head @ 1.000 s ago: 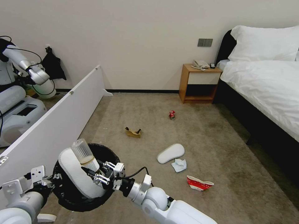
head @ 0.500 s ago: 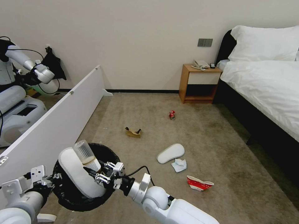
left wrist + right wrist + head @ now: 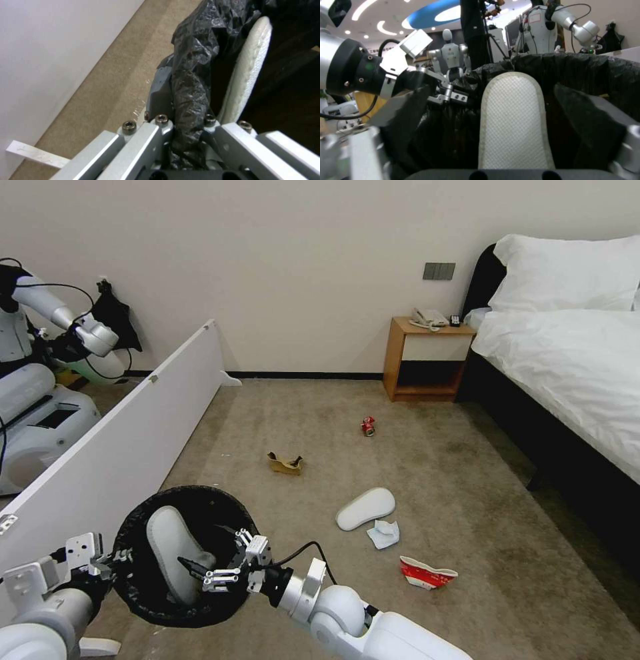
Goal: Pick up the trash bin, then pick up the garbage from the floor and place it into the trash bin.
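The trash bin [image 3: 143, 597], lined with a black bag, hangs low at the left with my left gripper [image 3: 115, 563] shut on its rim; the clamped bag rim [image 3: 186, 120] shows between those fingers. One white slipper [image 3: 168, 553] stands inside the bin [image 3: 573, 67]. My right gripper [image 3: 200, 573] is open over the bin's mouth, its dark fingers [image 3: 586, 117] spread either side of the slipper [image 3: 513, 120]. Garbage on the carpet: another slipper [image 3: 365, 508], a tissue [image 3: 383, 534], a red-white carton [image 3: 427, 573], torn cardboard [image 3: 285, 463] and a red can [image 3: 368, 426].
A long white board [image 3: 133, 433] runs along the left, with another robot [image 3: 40, 380] behind it. A wooden nightstand [image 3: 427, 357] stands at the far wall. The bed [image 3: 567, 367] fills the right side. Open carpet lies between the litter pieces.
The clear bottle held by my right gripper over the bin went down and is gone from sight. The right gripper has opened, and the slipper has sunk deeper into the bin.
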Available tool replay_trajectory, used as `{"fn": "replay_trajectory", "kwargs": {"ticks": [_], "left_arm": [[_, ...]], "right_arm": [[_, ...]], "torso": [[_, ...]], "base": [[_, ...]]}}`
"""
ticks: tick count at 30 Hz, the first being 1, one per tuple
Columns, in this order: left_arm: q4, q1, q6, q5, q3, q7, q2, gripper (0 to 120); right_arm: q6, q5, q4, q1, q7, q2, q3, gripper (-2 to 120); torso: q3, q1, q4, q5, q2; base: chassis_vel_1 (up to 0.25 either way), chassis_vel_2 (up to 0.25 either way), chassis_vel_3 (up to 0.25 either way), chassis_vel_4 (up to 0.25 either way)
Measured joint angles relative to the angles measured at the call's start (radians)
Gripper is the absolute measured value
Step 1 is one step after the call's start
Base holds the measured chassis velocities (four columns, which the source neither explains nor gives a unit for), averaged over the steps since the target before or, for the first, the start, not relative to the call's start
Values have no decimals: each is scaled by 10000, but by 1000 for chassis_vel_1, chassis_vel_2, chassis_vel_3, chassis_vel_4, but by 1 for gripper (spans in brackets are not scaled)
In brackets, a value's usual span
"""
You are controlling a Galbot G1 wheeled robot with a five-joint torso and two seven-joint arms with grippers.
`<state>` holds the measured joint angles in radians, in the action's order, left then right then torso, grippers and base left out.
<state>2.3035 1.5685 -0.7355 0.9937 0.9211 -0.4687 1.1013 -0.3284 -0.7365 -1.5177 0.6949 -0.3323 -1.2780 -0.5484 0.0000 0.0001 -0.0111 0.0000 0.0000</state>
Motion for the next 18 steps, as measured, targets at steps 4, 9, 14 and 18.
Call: {"fn": "replay_trajectory", "kwargs": {"ticks": [4, 9, 14, 18], "left_arm": [[-8, -21, 0, 4, -7, -7, 16, 2], [-25, -43, 0, 5, -18, -13, 29, 2], [-32, -43, 0, 6, -17, -16, 30, 2], [-84, -93, 0, 9, -14, -19, 72, 2]], "right_arm": [[-9, -98, -64, -43, 54, 5, -9, 100], [-32, -147, -92, -77, 60, -11, -24, 100], [-60, -174, -157, -70, 59, -24, 53, 100], [-74, -229, -432, -100, 207, -114, 717, 100]], "torso": [[0, 0, 0, 0, 0], [0, 0, 0, 0, 0], [0, 0, 0, 0, 0], [0, 0, 1, 0, 0]], "base": [[0, 0, 0, 0], [0, 0, 0, 0], [0, 0, 0, 0], [0, 0, 0, 0]]}}
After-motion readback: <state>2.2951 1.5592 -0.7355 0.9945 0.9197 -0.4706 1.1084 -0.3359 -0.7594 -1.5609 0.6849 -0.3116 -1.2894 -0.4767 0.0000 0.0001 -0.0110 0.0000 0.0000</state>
